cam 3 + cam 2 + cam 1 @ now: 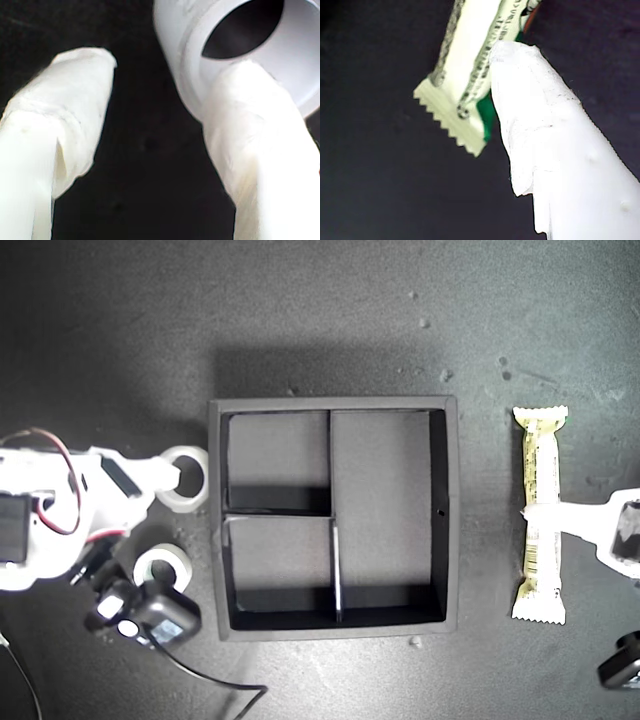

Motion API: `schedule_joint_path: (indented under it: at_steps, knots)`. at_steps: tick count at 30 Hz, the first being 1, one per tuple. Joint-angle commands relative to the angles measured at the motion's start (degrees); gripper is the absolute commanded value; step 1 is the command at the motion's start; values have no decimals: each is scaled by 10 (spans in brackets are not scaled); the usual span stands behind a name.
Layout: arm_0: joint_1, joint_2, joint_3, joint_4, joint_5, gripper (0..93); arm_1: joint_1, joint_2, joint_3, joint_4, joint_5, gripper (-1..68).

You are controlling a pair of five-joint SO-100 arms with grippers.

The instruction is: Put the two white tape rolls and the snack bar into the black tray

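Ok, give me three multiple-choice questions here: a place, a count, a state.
1. Against the square matte black tray, the cream and yellow-green wrapped snack bar lies: A inside it B to the exterior view's right C to the exterior view's left.
2. Count of white ring-shaped tape rolls outside the tray: A none B one C two.
3. The tray is: A empty B holding a roll C holding the bar.
B, it lies past that wall; C, both sit to the exterior view's left; A, all three compartments are bare.
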Motion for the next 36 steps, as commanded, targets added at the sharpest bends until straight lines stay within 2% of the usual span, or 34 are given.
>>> schedule_joint_path:
  at_steps: [1,16,24,31,34,36]
  knots:
    - [1,-23,-18,-27,8,145,-11,-5,9,4,9,246]
    - [18,53,-36,-19,18,130,-21,-11,65,-24,34,231]
    - [8,-47,-56,-64,31,139,-30,-11,62,-25,40,227]
    - [-10,-135,-98,-46,15,141,-40,-12,76,-22,36,240]
    - [-31,-177,-104,-43,-4,109,-42,-12,95,-18,22,255]
    - [-47,-198,-109,-40,-20,40,-41,-12,111,-26,13,270]
